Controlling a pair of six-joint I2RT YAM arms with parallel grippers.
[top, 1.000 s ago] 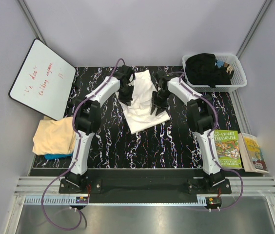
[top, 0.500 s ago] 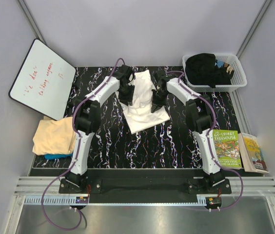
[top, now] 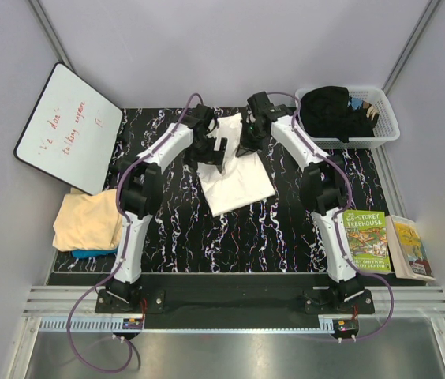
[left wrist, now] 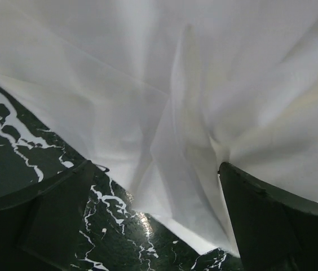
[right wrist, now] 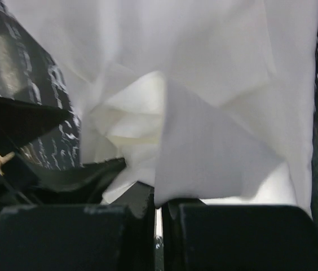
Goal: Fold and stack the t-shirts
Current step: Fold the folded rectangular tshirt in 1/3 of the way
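Right gripper [top: 244,148] on t-shirt [top: 238,180] (arm [top: 305,150] outstretched)

My left gripper [top: 216,155] is low and open, and my right gripper [top: 246,147] is raised, lifting some cloth of the white t-shirt [top: 237,183], which is spread on the black marbled table [top: 286,229]. The peach t-shirt [top: 88,221] is lying on the teal t-shirt [top: 92,253] at the table's left edge. There's a basket [top: 386,134] of dark clothes at far right.

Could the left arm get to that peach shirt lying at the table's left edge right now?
Probably yes. The left hand is open, holding nothing, over the white shirt; the peach shirt lies uncovered on that arm's side with nothing lying between them. It would have to fold back, though.
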